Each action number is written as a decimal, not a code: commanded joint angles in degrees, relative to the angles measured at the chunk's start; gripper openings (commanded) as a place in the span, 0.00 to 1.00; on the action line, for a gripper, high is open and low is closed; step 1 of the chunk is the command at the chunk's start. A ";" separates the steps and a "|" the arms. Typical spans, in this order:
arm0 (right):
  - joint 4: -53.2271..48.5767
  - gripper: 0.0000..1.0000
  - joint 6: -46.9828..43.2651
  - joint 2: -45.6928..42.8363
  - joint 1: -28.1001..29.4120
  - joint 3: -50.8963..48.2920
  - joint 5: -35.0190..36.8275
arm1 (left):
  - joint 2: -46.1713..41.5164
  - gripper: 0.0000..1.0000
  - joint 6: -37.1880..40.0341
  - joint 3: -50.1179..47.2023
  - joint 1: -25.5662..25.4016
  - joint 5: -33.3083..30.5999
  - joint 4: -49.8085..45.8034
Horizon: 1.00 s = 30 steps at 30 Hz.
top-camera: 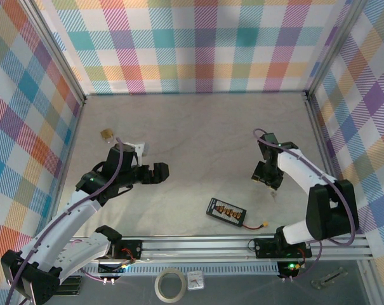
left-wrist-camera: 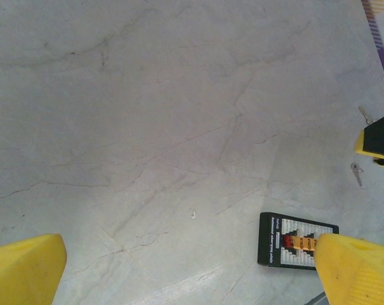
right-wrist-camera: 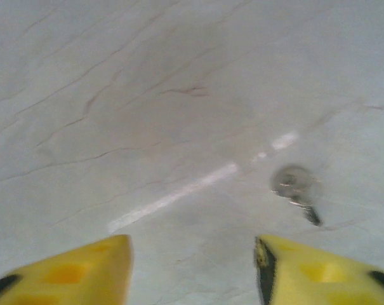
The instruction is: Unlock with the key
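The key (right-wrist-camera: 292,185) is small and silver, with a round head and a short dark blade that points towards the lower right of the right wrist view, where it looks blurred. It lies flat on the pale, marble-veined counter (top-camera: 198,127), on the right side and fairly near, touching nothing.

A small brass-coloured lock (top-camera: 106,134) sits on the far left of the counter, well apart from the key. A black connector board (top-camera: 226,212) with a row of orange plugs lies near the front edge, between the two arms, and a thin lead runs from it to a yellow plug (top-camera: 266,224).

The right arm bends up from its base and back down, so the right tool (right-wrist-camera: 192,244) hangs just above the counter beside the key. Its yellow fingers are spread with nothing between them, and the key lies just outside the right-hand finger.

The left arm reaches in from the near left with its wrist turned towards the centre. The left tool (top-camera: 158,172) is spread wide and holds nothing.
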 commanded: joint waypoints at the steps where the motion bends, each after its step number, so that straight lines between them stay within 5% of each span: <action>1: -6.44 0.69 1.08 -0.34 -2.10 -2.36 6.38 | -0.53 1.00 0.33 -0.70 -0.34 -0.36 -0.40; 10: 3.89 0.68 6.30 4.05 -6.57 -6.31 2.43 | -0.25 1.00 0.90 -0.18 -0.34 0.92 -0.61; 30: 8.98 0.70 10.45 0.69 -3.56 -11.73 -0.22 | -1.30 1.00 0.49 -0.79 -0.34 1.03 -0.91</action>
